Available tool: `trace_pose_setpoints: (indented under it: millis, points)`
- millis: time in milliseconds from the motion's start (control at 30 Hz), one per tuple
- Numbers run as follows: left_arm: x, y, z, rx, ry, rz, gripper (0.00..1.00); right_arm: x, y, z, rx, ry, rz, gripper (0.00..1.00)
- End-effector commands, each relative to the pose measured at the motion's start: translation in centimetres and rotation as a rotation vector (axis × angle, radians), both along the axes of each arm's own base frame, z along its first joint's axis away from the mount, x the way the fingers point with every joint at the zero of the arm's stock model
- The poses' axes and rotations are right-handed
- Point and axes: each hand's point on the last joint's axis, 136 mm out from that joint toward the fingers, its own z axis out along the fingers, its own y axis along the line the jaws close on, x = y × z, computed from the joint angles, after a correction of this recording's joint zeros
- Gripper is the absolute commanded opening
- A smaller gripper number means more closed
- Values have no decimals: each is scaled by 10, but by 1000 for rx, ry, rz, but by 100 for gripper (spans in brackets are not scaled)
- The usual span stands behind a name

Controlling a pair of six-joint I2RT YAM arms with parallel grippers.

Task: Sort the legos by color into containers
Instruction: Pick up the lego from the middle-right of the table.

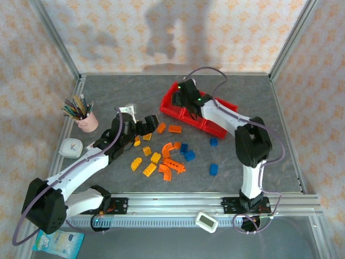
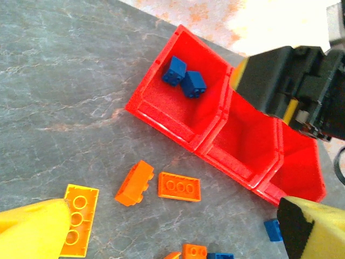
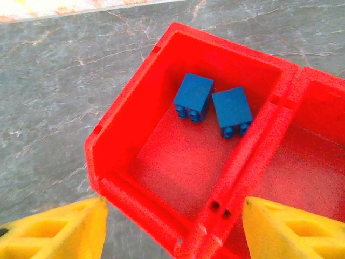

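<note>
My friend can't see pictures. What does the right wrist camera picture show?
Two blue legos lie side by side in the end compartment of a red tray on a grey table. The right gripper hangs above the tray, its yellow fingers apart and holding nothing.

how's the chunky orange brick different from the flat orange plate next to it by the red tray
The orange brick is thick and blocky; the orange plate is thin. The plate's upward face shows three rings, while the brick's is plain and smooth. In the left wrist view the brick lies skewed on a diagonal and the plate lies nearly level. Both are orange and lie side by side on the table, just outside the red tray.
</note>
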Motion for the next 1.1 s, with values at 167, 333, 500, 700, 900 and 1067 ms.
trace_pose_setpoints:
  millis: [167,333,500,700,900,1067]
  points:
    - [-18,-10,0,-60,11,-47,99,-51,-30,2,72,17,-43,71]
    - [-30,-20,-6,-65,17,-70,99,-82,-55,-12,69,39,-85,73]
    - [-39,-33,-11,-96,21,-90,99,-111,-86,-24,61,50,-156,77]
    - [-49,-49,-17,-132,24,-106,99,-140,-121,-43,23,96,-250,83]
    - [-53,-60,-24,-150,34,-113,99,-164,-143,-72,-43,167,-293,86]
    - [-53,-69,-28,-155,41,-124,99,-173,-144,-95,-56,219,-276,84]
